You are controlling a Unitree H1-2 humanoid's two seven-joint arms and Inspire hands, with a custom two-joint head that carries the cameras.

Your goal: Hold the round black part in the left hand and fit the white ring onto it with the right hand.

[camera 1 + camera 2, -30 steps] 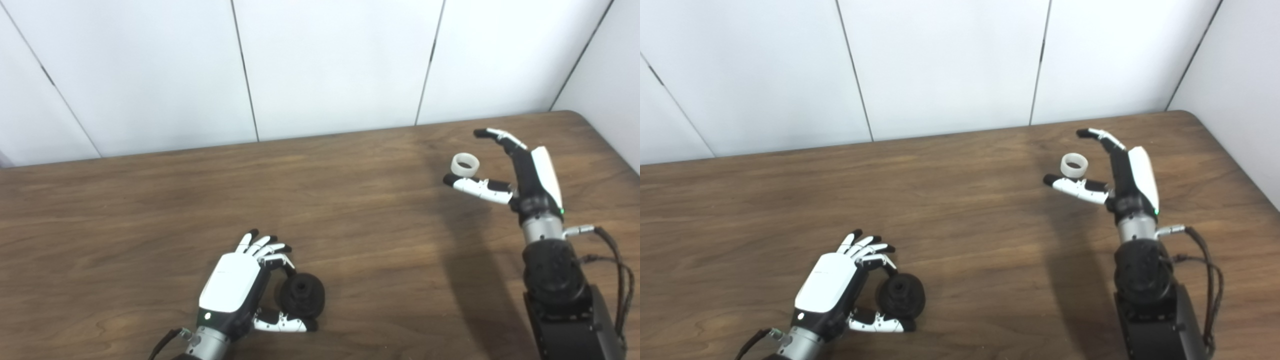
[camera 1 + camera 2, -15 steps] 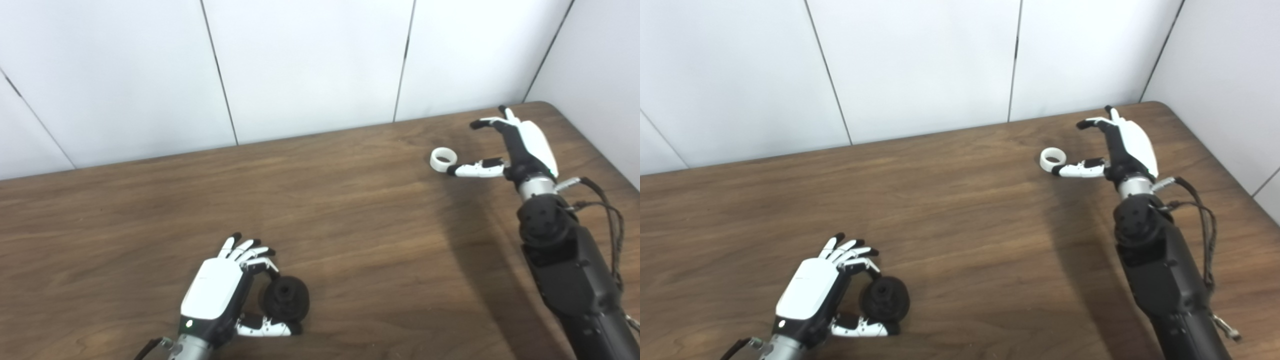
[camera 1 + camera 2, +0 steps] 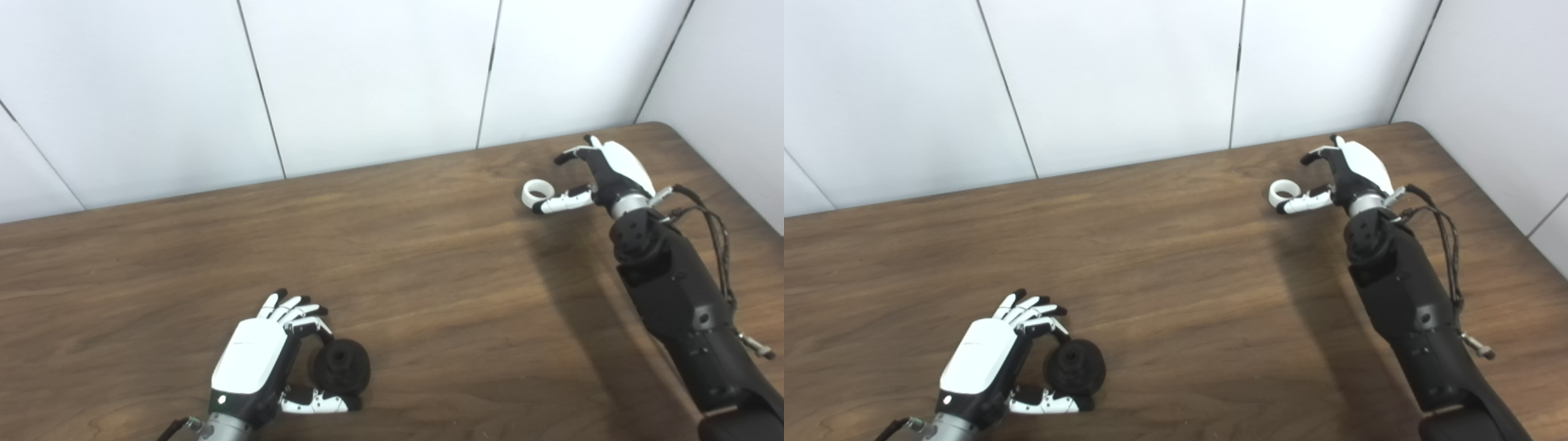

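The round black part (image 3: 342, 366) lies on the wooden table (image 3: 429, 269) near the front left. My left hand (image 3: 260, 364) is curled around it, forefinger on its far side and thumb along its near side, the other fingers spread. The white ring (image 3: 537, 191) lies flat at the far right of the table. My right hand (image 3: 603, 173) is open beside it, on its right. Its thumb tip touches the ring's near edge. The fingers (image 3: 568, 155) arch above and beyond the ring without touching it.
White wall panels stand right behind the table's far edge. The table's rounded far-right corner (image 3: 664, 128) is close to my right hand. My outstretched right forearm (image 3: 680, 300) with its cables lies over the right side of the table.
The camera has shifted. My right arm has stretched farther out and the hand has dropped to the table, its thumb now against the ring. My left hand keeps its pose on the black part.
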